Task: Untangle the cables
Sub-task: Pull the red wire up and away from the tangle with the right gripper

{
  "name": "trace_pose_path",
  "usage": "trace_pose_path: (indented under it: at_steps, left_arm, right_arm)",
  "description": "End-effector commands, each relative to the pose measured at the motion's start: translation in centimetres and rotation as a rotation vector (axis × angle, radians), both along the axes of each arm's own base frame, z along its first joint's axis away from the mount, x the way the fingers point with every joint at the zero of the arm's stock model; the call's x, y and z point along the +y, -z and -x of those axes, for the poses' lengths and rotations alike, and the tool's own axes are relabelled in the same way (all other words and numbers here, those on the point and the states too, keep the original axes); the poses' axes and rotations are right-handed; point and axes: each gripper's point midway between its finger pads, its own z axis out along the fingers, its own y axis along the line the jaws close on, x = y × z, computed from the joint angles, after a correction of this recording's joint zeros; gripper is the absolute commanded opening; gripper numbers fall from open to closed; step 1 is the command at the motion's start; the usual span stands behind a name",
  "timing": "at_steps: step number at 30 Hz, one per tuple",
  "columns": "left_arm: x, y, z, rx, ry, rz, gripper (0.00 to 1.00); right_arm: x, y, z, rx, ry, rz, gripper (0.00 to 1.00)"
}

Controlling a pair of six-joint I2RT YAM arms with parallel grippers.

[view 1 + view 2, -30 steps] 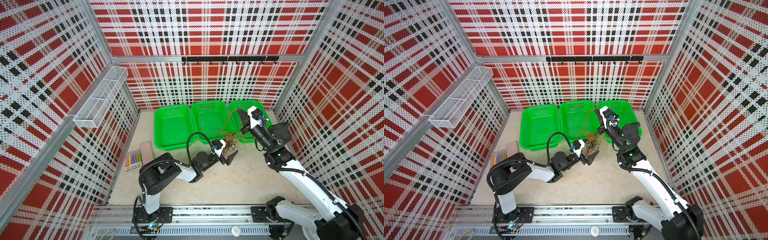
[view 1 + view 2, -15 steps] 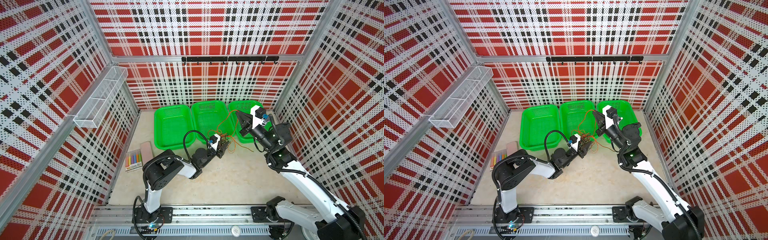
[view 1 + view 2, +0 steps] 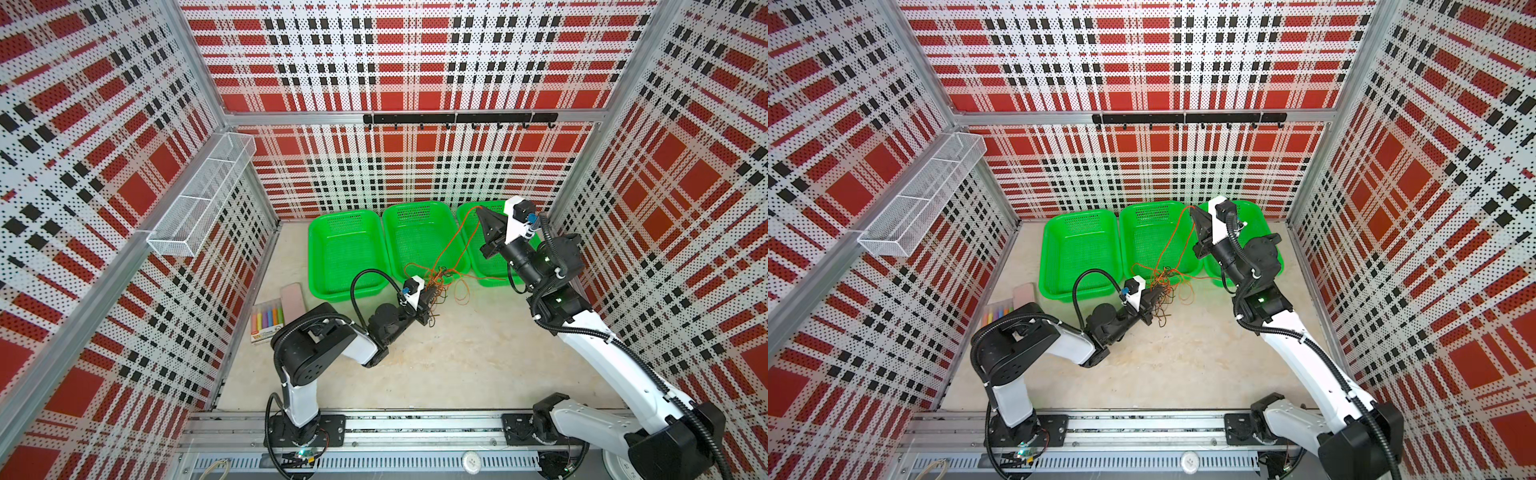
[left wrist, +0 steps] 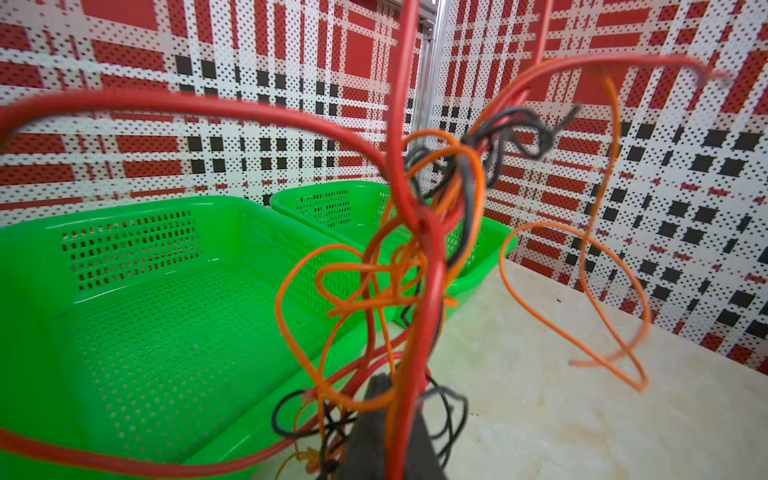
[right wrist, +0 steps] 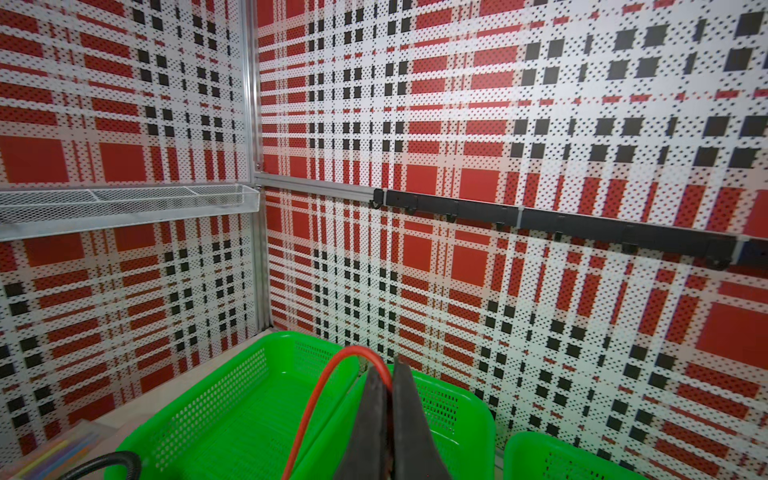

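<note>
While my right gripper hangs raised near the right basket, I see its jaws clenched on a red cable, which arches up into the pinch in the right wrist view. From that grip thin red-orange strands run down to the cables, a knot of black, red and orange loops bunched just in front of the middle basket, partly over the pale table. My left gripper sits low at that knot with its jaws pressed together on it. In the left wrist view the strands drop down past its dark fingers. One orange loop lies loose on the table just right of the knot
</note>
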Motion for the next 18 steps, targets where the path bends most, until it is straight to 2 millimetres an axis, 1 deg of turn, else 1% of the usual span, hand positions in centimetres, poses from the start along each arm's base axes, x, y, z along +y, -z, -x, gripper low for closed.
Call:
trace_pose_path:
  at_steps: [1,4,8,10,16,18]
  left_arm:
    - [1.5,1.7,0.2,0.055,-0.030,-0.059,0.00]
    - [2.4,2.7,0.1,0.081,-0.051,-0.103,0.00]
    - [3.6,3.1,0.2,0.092,-0.075,-0.120,0.00]
    - [4.1,3.2,0.2,0.094,-0.082,-0.122,0.00]
    - [4.5,3.7,0.0,0.097,-0.093,-0.171,0.00]
    - [4.6,4.3,-0.3,0.113,-0.105,-0.201,0.00]
  right_arm:
    - [-3.1,-5.9,0.4,-0.165,0.121,-0.062,0.00]
    - [-4.6,-7.5,0.2,-0.202,0.164,-0.072,0.00]
    - [-6.8,-8.9,0.1,-0.229,0.222,-0.090,0.00]
    - [-7.7,-9.0,-0.1,-0.228,0.245,-0.084,0.00]
    - [-9.3,-8.0,-0.9,-0.199,0.287,-0.038,0.00]
    - [-10.6,-8.5,-0.9,-0.208,0.317,-0.049,0.00]
